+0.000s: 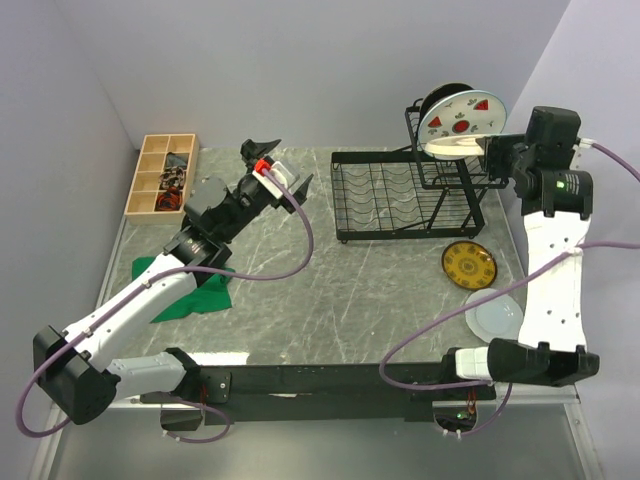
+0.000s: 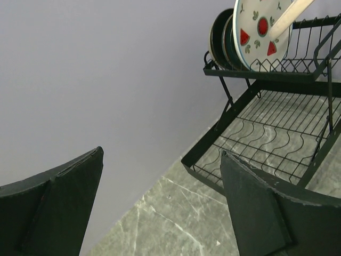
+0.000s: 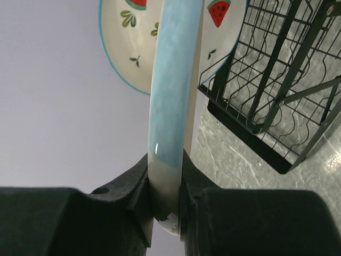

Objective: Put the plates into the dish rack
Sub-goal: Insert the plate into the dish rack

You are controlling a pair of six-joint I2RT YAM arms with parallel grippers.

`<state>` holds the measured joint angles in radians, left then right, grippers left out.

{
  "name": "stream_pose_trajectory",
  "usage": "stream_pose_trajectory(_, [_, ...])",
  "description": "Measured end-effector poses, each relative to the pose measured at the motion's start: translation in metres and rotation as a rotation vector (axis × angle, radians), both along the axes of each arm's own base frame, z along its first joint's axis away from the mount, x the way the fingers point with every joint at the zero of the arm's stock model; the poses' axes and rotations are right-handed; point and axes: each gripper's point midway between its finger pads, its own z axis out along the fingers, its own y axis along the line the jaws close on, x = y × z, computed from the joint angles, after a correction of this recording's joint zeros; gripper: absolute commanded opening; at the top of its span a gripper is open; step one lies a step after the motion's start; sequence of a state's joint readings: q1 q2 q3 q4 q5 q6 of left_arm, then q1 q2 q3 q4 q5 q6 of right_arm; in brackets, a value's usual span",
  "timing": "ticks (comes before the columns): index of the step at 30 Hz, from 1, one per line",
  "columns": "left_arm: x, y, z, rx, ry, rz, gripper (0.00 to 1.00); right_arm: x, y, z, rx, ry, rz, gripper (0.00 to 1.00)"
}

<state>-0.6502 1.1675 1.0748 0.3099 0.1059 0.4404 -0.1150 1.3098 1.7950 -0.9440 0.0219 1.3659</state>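
Two arms, v different poses rn. Right arm (image 1: pixel 550 270) goes up from its base at the near edge, elbow bent, wrist high next to the upper basket (image 2: pixel 266 69) of the dish rack (image 1: pixel 400 190). Right gripper (image 3: pixel 166 197) is narrow, pinching the rim of the cream-and-blue plate (image 3: pixel 173 106), which is held edge-on and pokes out over the basket, right in front of the watermelon plate (image 1: pixel 462 115). That one stands upright in the basket w/ a dark plate (image 2: pixel 218 32) behind it. Can't tell if the held plate touches it tbh.

Left arm (image 1: pixel 150 295) is stretched diagonally over the left side of the table (image 1: pixel 330 300), forearm above the green cloth (image 1: pixel 190 285), left gripper (image 1: pixel 280 166) aimed toward the rack, jaws spread wide, nothing between them.

Yellow patterned plate (image 1: pixel 469 264) lies flat near the rack's right front corner. Pale white plate (image 1: pixel 493 313) is closer in, partly under the right arm
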Motion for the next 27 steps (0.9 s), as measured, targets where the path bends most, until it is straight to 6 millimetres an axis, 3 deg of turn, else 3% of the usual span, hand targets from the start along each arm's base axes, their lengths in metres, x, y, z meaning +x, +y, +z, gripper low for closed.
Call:
stream_pose_trajectory(9, [0.006,0.005,-0.014,-0.018,0.049,0.023,0.99,0.018,-0.004,-0.015,-0.002,0.043,-0.008,0.00])
stream_pose_trajectory(16, [0.014,0.008,-0.016,-0.035,0.057,0.037,0.99,0.032,-0.008,-0.011,-0.018,0.034,-0.012,0.00])
stream_pose_trajectory(27, [0.019,0.007,-0.028,-0.034,0.091,0.041,1.00,0.038,-0.009,-0.016,-0.017,0.048,-0.016,0.00])
